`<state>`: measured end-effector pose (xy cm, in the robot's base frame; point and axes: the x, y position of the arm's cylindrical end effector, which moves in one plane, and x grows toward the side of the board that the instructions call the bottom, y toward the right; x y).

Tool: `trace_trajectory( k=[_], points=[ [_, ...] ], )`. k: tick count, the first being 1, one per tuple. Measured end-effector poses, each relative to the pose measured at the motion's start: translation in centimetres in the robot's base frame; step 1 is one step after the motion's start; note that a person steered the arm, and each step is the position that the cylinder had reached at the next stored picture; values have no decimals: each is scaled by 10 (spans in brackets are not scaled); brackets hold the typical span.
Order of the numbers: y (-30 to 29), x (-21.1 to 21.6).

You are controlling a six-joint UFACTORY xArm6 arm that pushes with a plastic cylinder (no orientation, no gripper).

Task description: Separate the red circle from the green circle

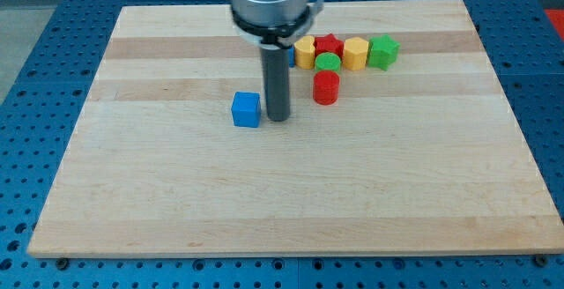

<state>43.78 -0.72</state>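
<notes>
The red circle (326,87) stands on the wooden board just below the green circle (328,62); the two touch or nearly touch. My tip (278,117) rests on the board to the left of the red circle, with a clear gap between them. A blue cube (247,109) sits right beside my tip on its left. The green circle sits at the bottom of a row of blocks near the view's top.
The row at the view's top holds a yellow block (305,52), a red star (329,44), a yellow hexagon (355,53) and a green star (383,51). A blue block (290,55) shows partly behind the rod. The board (176,192) lies on a blue perforated table.
</notes>
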Motion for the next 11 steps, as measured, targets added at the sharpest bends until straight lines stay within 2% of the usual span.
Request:
trace_trajectory(
  k=[2,3,8,11],
  points=[
    [99,-7],
    [105,-31],
    [51,-61],
    [1,-61]
  ],
)
